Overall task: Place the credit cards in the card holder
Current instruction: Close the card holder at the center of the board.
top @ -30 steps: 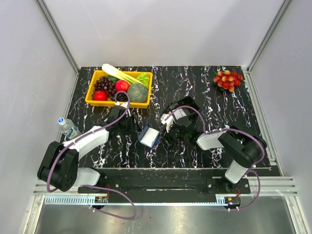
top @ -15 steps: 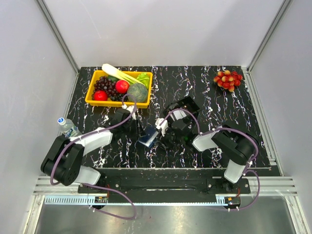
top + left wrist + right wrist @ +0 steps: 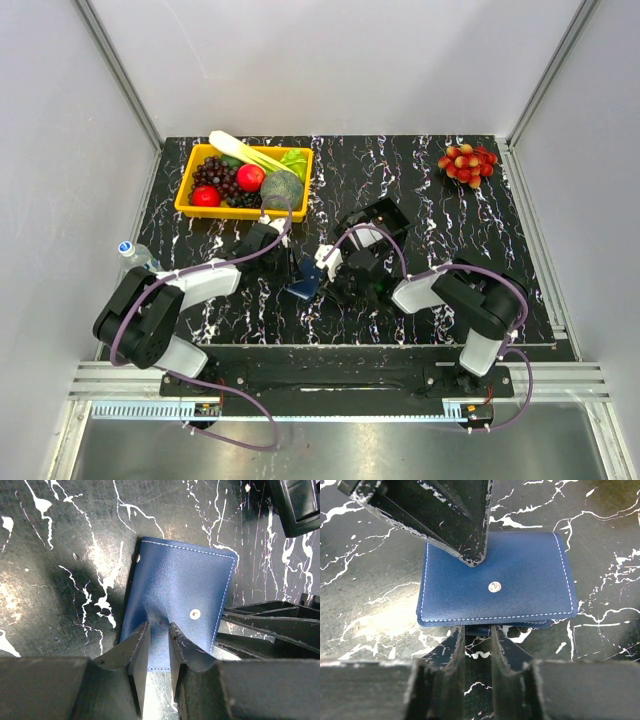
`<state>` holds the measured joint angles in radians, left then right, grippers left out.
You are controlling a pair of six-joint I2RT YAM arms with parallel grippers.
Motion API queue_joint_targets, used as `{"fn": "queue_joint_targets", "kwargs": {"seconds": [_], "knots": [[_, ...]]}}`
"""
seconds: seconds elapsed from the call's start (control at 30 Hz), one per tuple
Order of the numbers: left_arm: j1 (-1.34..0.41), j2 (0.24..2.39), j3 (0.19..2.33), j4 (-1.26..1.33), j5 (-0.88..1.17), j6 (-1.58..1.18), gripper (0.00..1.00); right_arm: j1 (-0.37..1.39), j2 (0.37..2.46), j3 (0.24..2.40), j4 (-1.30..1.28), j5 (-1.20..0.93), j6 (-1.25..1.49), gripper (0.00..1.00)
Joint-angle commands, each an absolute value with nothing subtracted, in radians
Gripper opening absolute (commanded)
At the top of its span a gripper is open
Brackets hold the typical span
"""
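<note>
Left wrist view gives you the card holder [image 3: 180, 580] folded shut on the black marbled tabletop [image 3: 60, 540]. Its dark-blue cover faces up, with white stitching along the edges and a metal snap stud [image 3: 195, 613] towards the near side. Your left gripper [image 3: 157, 628] has its fingers drawn narrow on the holder's cover, well in from its near edge. The leather lies flat between the tips, so you are not pinching the cover.

From the right wrist you see the same holder lying crosswise, with a sliver of a lower layer showing under its near edge. Your right gripper [image 3: 476, 632] has its fingers narrow too, the tips right at that edge with the sliver between them. You cannot tell whether they grip it or only flank it. One of the left gripper's fingers [image 3: 460, 530] comes down from the top of this view onto the cover's far-left part.

From the top external camera, the holder lies near the middle of the table. Your two grippers meet over it, one from each side. A yellow tray [image 3: 190, 207] of fruit and vegetables stands behind the left arm, apart from the holder. A bunch of red grapes [image 3: 467, 162] lies near the far right corner, and a water bottle [image 3: 138, 260] lies beside the mat's left edge
</note>
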<state>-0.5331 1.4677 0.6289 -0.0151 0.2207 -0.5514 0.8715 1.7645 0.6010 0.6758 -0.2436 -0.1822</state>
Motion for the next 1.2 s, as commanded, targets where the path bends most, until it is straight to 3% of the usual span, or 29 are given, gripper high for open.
{"fn": "queue_joint_targets", "kwargs": {"seconds": [0.0,0.07,0.33,0.8,1.03,1.17], "knots": [[-0.552,1.511,0.617,-0.028,0.19,-0.546,0.26,0.89,1.781,0.611,0.735,-0.215,-0.184,0.17],[-0.552,1.514,0.617,-0.032,0.175,-0.554,0.25,0.89,1.75,0.583,0.787,-0.209,-0.169,0.09],[-0.538,1.546,0.634,-0.068,0.061,-0.632,0.18,0.89,1.608,0.41,1.06,-0.233,-0.069,0.0],[-0.537,1.611,0.664,-0.04,0.087,-0.638,0.15,0.922,1.56,0.337,1.236,-0.269,-0.068,0.02],[-0.577,1.557,0.644,0.029,0.167,-0.572,0.1,0.953,1.658,0.368,1.29,-0.112,-0.061,0.13],[-0.601,1.508,0.605,0.086,0.23,-0.566,0.07,0.976,1.686,0.376,1.285,-0.06,-0.081,0.11]]}}
